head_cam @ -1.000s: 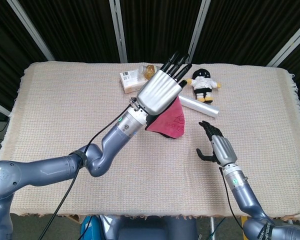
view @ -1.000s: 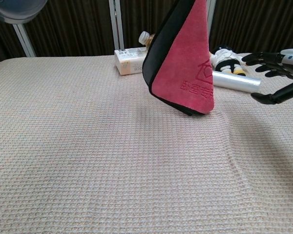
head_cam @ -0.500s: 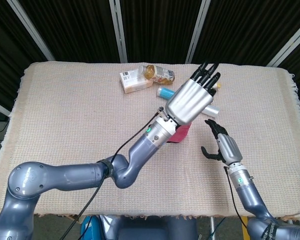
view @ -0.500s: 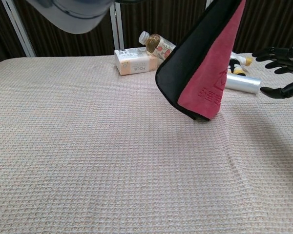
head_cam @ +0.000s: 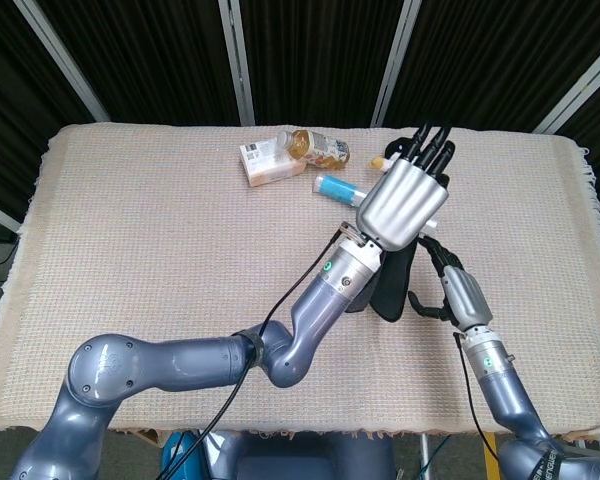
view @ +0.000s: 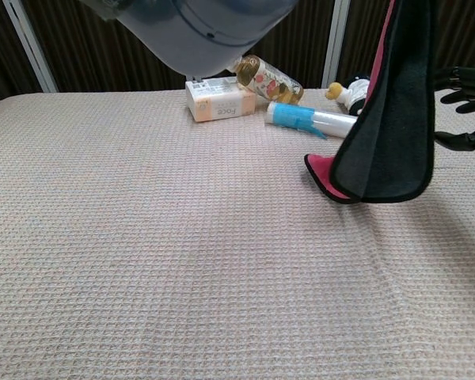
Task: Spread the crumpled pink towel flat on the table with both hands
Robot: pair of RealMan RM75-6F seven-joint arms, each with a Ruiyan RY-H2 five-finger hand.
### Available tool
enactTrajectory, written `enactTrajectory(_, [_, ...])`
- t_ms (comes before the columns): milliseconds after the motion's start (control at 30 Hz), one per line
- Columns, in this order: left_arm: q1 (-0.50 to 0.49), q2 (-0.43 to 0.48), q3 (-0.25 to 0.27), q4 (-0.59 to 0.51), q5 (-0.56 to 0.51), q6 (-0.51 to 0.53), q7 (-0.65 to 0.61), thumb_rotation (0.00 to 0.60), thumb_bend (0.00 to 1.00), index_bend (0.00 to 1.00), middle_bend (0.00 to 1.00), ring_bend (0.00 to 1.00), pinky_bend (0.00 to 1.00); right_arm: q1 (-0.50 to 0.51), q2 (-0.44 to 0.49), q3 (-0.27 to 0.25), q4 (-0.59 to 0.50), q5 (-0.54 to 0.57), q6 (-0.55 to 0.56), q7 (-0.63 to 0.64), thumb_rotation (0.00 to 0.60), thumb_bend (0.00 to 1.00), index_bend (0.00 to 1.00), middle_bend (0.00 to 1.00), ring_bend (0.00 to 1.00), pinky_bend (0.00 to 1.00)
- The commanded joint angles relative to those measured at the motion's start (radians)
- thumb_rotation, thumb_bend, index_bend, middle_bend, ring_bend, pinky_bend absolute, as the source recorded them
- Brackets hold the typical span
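My left hand [head_cam: 405, 200] is raised over the right half of the table and grips the pink towel [head_cam: 390, 285] from above. The towel [view: 396, 119] hangs in a folded sheet with its dark back side towards the chest camera. A pink corner shows at its lower left, close to the table. My right hand [head_cam: 450, 290] hovers just right of the hanging towel, fingers spread, holding nothing. In the chest view only its dark fingers [view: 469, 79] show at the right edge. My left forearm [view: 198, 28] fills the top of that view.
A small carton [head_cam: 270, 160], a lying bottle [head_cam: 315, 150] and a blue-and-white tube [head_cam: 335, 187] sit at the table's far middle. A plush toy [view: 350, 93] peeks out behind the towel. A beige waffle cloth [head_cam: 130, 230] covers the table.
My left hand has carried the towel further right, up to the right hand. The towel has turned, so its dark side faces the chest camera. The right hand has barely moved.
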Motion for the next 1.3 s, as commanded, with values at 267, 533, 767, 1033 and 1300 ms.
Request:
enactTrajectory(267, [0.027,0.021,0.006,0.023,0.003,0.022,-0.014,0.6,0.48,0.68,0.18,0.0,0.0,-0.014,0.004,-0.003,0.005,0.002,0.008,0.024,0.6,0.41,0.0,0.0,0.0,0.0])
enactTrajectory(533, [0.048,0.034,0.025,0.016,0.01,0.019,-0.026,0.6,0.48,0.68,0.18,0.0,0.0,-0.029,0.003,-0.011,-0.003,-0.013,0.021,0.045,0.6,0.41,0.0,0.0,0.0,0.0])
enactTrajectory(767, [0.047,0.029,0.03,0.03,0.013,0.014,-0.031,0.6,0.48,0.68,0.17,0.0,0.0,-0.058,0.005,-0.033,-0.015,-0.037,0.039,0.077,0.6,0.41,0.0,0.0,0.0,0.0])
enactTrajectory(1033, [0.031,0.015,0.029,0.046,0.011,0.005,-0.022,0.6,0.48,0.68,0.17,0.0,0.0,-0.057,-0.019,-0.053,-0.005,-0.055,0.021,0.082,0.6,0.41,0.0,0.0,0.0,0.0])
enactTrajectory(1300, [0.001,0.004,0.015,0.065,-0.008,-0.015,0.004,0.6,0.48,0.68,0.17,0.0,0.0,-0.051,-0.011,-0.034,0.016,-0.041,0.005,0.106,0.6,0.41,0.0,0.0,0.0,0.0])
